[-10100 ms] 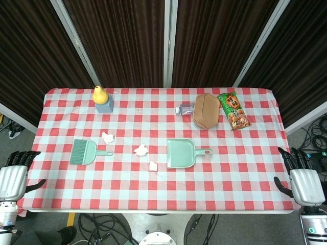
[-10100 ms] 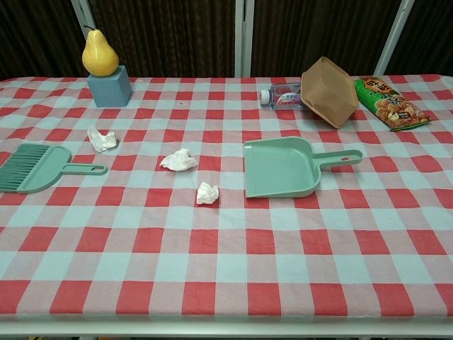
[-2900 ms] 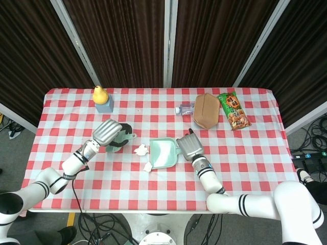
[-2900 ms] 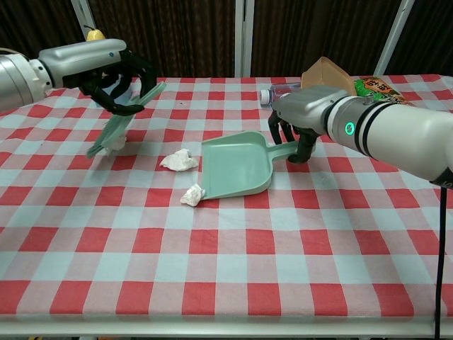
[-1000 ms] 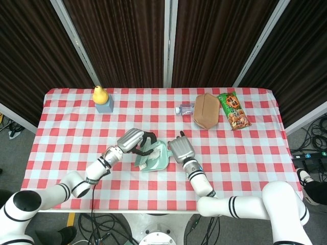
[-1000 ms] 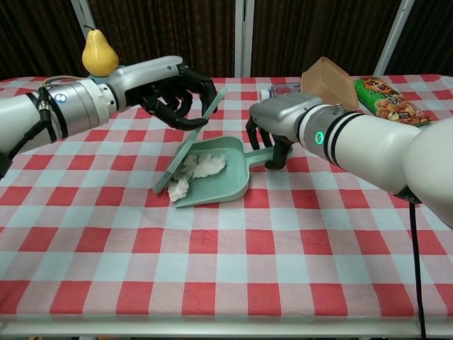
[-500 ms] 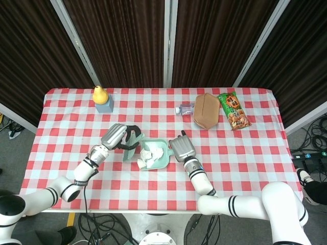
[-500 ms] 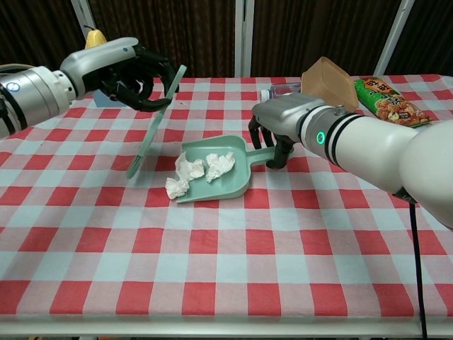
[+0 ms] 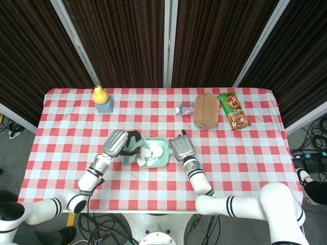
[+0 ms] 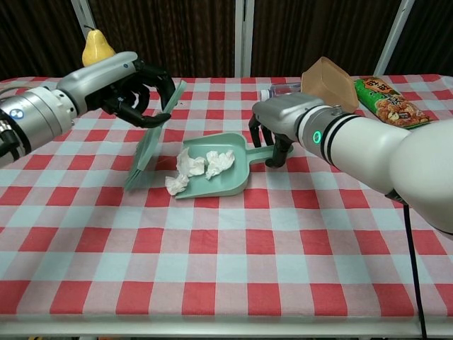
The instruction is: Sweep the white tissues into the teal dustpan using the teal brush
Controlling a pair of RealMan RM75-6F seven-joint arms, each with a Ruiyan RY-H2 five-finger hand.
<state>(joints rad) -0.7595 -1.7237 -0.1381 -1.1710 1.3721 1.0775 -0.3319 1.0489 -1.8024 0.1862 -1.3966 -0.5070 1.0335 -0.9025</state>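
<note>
My left hand (image 10: pixel 134 88) (image 9: pixel 118 143) grips the handle of the teal brush (image 10: pixel 145 159) (image 9: pixel 130 155), which slants down with its bristles on the cloth just left of the teal dustpan (image 10: pixel 232 181) (image 9: pixel 161 160). Two white tissues (image 10: pixel 191 165) (image 10: pixel 221 161) lie inside the pan. A third tissue (image 10: pixel 175 185) sits at the pan's front lip, between pan and bristles. In the head view the tissues (image 9: pixel 149 152) show as one white clump. My right hand (image 10: pixel 276 127) (image 9: pixel 179 148) holds the dustpan handle (image 10: pixel 260 156).
A pear on a blue-grey block (image 9: pixel 101 98) stands at the back left. A small bottle (image 10: pixel 280 94), a tilted brown box (image 10: pixel 329 88) and a green snack bag (image 10: pixel 386 100) lie at the back right. The red-checked table (image 10: pixel 226 269) runs on toward me.
All three tissues, once scattered, now lie in or at the dustpan. Since half a second ago the brush has dropped and edged toward me. The dustpan and right hand stay put.
</note>
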